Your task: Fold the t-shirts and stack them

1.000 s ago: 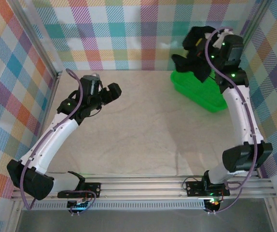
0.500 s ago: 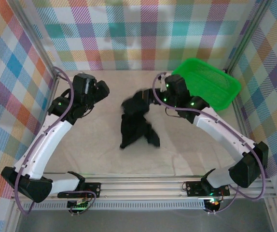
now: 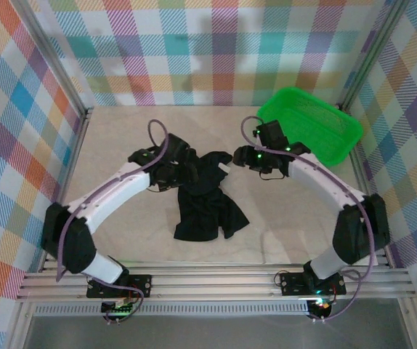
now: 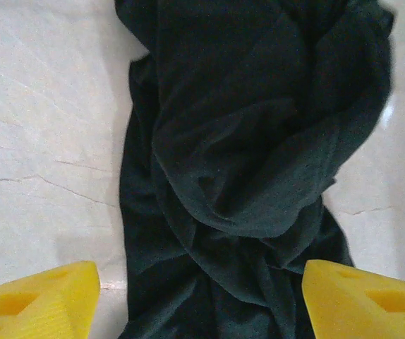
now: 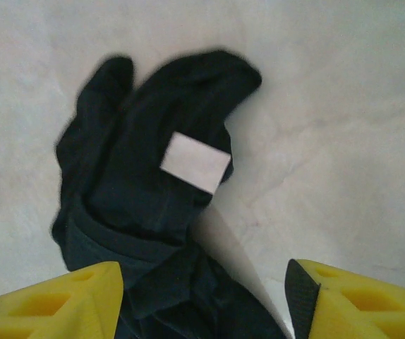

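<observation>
Shirts: I count one t-shirt (image 3: 205, 203). It is black and crumpled, not folded.
Where it lies: the t-shirt is on the table (image 3: 121, 131) near the middle, between my two arms. Its far end is bunched up and its near end spreads wider toward the arm bases.
Grippers: I count two, one at each side of the shirt's far end.
Left gripper (image 3: 188, 167): it hovers well above the far left of the bunched cloth. In its wrist camera my two yellow fingers (image 4: 37, 296) stand wide apart, with dark folds of the shirt (image 4: 252, 141) running up between them. I have nothing clamped.
Right gripper (image 3: 236, 157): it sits at the far right tip of the cloth. Its wrist camera shows both yellow fingers (image 5: 54, 296) spread wide. The shirt's end (image 5: 146, 212) lies ahead and partly between them, and I am not pinching it.
Tag: I see one white tag (image 5: 195, 162) on the cloth in the right wrist view.
Basket: there is one green basket (image 3: 332, 120) in the far right corner of the table, apart from the shirt. My right arm passes just beside its near edge.
</observation>
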